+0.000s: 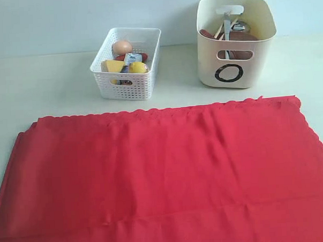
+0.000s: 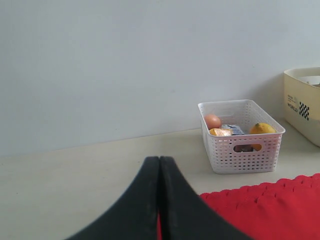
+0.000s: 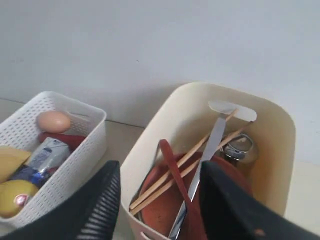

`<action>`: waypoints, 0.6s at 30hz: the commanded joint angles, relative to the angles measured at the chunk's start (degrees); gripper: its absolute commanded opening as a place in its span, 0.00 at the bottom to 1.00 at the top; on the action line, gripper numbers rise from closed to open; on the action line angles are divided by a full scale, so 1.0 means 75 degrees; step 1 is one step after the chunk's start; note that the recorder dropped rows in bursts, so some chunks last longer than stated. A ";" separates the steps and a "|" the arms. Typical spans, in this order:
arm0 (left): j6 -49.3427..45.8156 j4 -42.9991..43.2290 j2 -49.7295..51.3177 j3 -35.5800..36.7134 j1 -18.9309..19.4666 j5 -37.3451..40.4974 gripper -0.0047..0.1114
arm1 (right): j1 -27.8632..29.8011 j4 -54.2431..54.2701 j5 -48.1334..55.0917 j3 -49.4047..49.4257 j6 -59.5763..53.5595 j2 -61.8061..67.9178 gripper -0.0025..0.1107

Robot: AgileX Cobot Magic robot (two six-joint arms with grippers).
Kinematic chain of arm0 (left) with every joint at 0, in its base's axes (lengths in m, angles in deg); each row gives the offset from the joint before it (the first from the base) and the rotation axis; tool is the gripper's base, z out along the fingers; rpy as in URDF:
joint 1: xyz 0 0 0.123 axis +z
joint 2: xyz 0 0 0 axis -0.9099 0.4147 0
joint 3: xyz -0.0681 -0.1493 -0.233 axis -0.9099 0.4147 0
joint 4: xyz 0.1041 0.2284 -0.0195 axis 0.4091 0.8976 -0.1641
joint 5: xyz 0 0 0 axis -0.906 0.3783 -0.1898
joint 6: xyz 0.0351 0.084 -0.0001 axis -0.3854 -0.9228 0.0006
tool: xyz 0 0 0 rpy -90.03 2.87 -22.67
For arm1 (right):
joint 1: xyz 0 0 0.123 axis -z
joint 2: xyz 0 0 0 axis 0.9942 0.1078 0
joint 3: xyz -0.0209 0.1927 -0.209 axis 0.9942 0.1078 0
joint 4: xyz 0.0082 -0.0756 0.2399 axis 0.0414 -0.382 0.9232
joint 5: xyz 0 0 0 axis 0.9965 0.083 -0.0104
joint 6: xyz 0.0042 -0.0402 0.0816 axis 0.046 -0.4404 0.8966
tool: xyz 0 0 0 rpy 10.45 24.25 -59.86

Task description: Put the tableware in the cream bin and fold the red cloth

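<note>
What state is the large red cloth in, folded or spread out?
Spread out: the large red scalloped cloth lies flat across the pale table.

A black "O" stands on the cream bin's front. Its side carries small dark print beside a checkered square, too small to read. The sticker on the lemon is illegible.

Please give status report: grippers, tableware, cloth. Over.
Left gripper shut. Right gripper open above cream bin. Tableware inside bin. Red cloth spread out, nothing on it.

Table: red cloth, basket, cream bin
</note>
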 commanded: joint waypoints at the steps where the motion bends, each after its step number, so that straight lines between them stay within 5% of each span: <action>1: -0.0004 -0.0001 -0.0048 0.0024 -0.0058 0.0009 0.04 | 0.0025 -0.0459 0.1365 -0.0020 -0.0225 -0.1102 0.44; 6: -0.0004 -0.0001 -0.0048 0.0024 -0.0058 0.0009 0.04 | 0.0025 -0.0555 0.2074 0.0009 -0.0225 -0.1909 0.40; 14: -0.0004 -0.0001 -0.0048 0.0024 -0.0058 0.0009 0.04 | 0.0025 -0.0540 0.3511 0.0043 0.0002 -0.3575 0.02; 18: -0.0004 -0.0001 -0.0048 0.0024 -0.0058 0.0009 0.04 | 0.0025 -0.0383 0.2903 0.0989 0.0352 -0.4610 0.02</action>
